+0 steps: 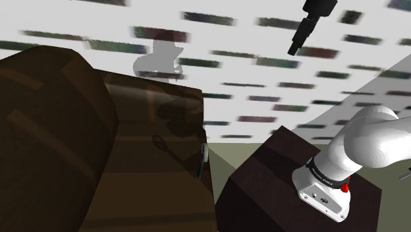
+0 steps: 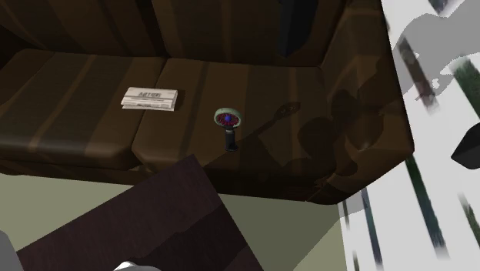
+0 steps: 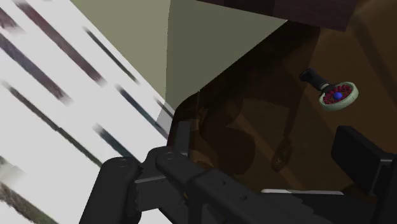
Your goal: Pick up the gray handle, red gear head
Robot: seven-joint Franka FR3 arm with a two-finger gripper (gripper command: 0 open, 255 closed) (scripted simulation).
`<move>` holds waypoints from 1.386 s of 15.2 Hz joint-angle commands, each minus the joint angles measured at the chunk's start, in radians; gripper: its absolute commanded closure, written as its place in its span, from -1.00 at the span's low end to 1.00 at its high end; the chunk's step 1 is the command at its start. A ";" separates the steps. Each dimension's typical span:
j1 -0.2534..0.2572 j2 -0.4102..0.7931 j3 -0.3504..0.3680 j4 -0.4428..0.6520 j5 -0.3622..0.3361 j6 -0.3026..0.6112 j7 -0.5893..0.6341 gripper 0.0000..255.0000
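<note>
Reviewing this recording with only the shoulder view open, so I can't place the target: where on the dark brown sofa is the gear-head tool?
Observer: The small tool with a dark handle and pale-rimmed round head, red and blue inside, rests on a seat cushion of the dark brown sofa, its handle toward the seat's front edge.
Operator: Anything else lying on that seat?
Observer: A flat white folded paper lies at the seam between cushions, to the second exterior view's left of the tool and apart from it.
</note>
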 commanded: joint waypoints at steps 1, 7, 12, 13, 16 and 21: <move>0.000 0.000 0.000 0.000 0.000 0.000 0.000 -1.00; -0.006 -0.061 0.118 -0.190 0.080 0.134 0.215 -1.00; -0.001 -0.059 0.233 -0.307 0.159 0.262 0.397 -1.00; 0.001 -0.052 0.257 -0.326 0.175 0.289 0.434 -1.00; 0.005 -0.014 0.334 -0.371 0.224 0.378 0.545 -1.00; -0.002 0.101 0.473 -0.407 0.291 0.543 0.733 -1.00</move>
